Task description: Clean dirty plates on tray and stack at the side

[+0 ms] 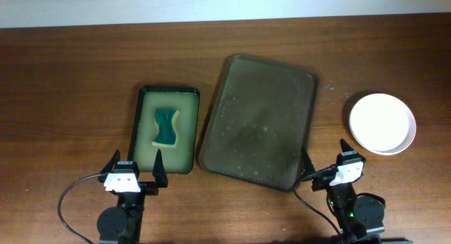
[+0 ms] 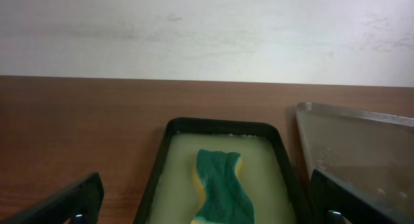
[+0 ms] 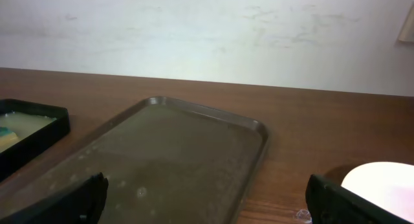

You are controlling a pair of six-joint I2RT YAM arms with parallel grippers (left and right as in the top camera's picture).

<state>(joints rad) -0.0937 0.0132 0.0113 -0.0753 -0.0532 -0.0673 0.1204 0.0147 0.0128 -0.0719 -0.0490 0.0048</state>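
The large dark brown tray (image 1: 258, 120) lies in the middle of the table with no plate on it, only small droplets. It also shows in the right wrist view (image 3: 174, 153) and at the right of the left wrist view (image 2: 362, 146). White plates (image 1: 382, 123) sit in a stack to the right of the tray; how many I cannot tell. The stack's edge shows in the right wrist view (image 3: 381, 182). My left gripper (image 1: 135, 168) is open and empty near the front edge. My right gripper (image 1: 328, 158) is open and empty by the tray's front right corner.
A smaller green-lined black-rimmed tray (image 1: 141, 127) holding a teal sponge (image 1: 165, 126) lies left of the brown tray, just ahead of my left gripper; the sponge also shows in the left wrist view (image 2: 220, 188). A pale wall runs behind the table.
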